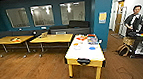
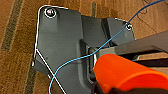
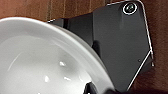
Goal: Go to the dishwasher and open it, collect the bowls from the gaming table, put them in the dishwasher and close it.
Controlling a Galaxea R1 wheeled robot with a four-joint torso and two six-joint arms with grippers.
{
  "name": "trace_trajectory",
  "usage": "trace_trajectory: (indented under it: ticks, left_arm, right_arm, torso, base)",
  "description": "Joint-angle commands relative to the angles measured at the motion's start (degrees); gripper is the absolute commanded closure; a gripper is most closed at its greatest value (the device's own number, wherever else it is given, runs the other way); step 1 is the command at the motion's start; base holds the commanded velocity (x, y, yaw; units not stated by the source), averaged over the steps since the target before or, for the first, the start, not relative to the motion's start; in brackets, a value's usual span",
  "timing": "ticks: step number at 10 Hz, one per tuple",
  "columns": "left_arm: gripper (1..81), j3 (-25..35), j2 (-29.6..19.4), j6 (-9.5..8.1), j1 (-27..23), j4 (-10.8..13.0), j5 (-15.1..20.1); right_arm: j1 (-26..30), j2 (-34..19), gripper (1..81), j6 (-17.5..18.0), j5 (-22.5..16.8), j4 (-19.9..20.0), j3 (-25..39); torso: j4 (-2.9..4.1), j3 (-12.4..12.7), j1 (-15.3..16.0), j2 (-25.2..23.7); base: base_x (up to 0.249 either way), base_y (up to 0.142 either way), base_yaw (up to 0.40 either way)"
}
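A white bowl (image 3: 42, 62) sits close at the right wrist and an orange bowl (image 2: 125, 72) at the left; whether either gripper is clamped on its bowl cannot be told. More dishes appear to lie on the gaming table (image 1: 84, 50) ahead, so collecting looks unfinished and loading remains.

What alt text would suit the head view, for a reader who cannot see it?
A yellow-legged gaming table with a white top stands on a brown wooden floor, with small orange and blue items scattered on it. Behind it are two yellow desks and a teal wall with windows; a person stands at the right.

white bowl (image 3: 47, 62): cut off by frame edges | orange bowl (image 2: 127, 72): partly cropped | tabletop items: blurred
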Motion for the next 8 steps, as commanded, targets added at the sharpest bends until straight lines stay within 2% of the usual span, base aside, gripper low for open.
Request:
trace_trajectory:
  ticks: [1,4,8]
  left_arm:
    - [81.1,0.2,-0.77,0.55,-0.95,0.67,1.54]
    - [81.1,0.2,-0.94,0.55,-0.86,0.93,0.66]
    - [81.1,0.2,-0.86,0.63,-0.95,1.02,0.75]
  right_arm:
    - [1.87,-0.12,81.1,-0.29,-1.72,-1.32,0.49]
    - [1.87,-0.12,81.1,-0.29,-1.37,-1.32,0.4]
    - [1.79,-0.12,81.1,-0.29,-1.37,-1.32,0.23]
  torso:
    - [0.0,0.0,0.0,0.0]
    - [0.0,0.0,0.0,0.0]
    - [0.0,0.0,0.0,0.0]
  base:
    - [0.0,0.0,0.0]
    - [0.0,0.0,-0.034]
    - [0.0,0.0,-0.286]
